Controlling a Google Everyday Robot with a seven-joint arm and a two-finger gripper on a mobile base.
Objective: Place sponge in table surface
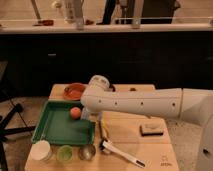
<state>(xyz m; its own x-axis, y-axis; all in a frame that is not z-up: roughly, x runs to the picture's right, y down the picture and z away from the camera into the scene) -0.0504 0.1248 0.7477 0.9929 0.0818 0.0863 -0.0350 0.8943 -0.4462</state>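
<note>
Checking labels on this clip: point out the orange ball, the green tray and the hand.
orange ball (75, 113): camera view, its middle.
green tray (55, 131): camera view, bare floor.
hand (85, 115): camera view, its tip, over the tray beside the ball.

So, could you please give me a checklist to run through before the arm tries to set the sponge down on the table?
1. Gripper placement: at the green tray's right edge, beside the orange ball, fingers shut: ok.
2. Sponge held in the fingers: hidden below the arm: cannot tell.
3. Bare patch of table surface between the tray and the brown block: ok.
4. White brush lies nearer the front edge, apart from that patch: ok.
5. Ball apart from the gripper: cannot tell.
</note>
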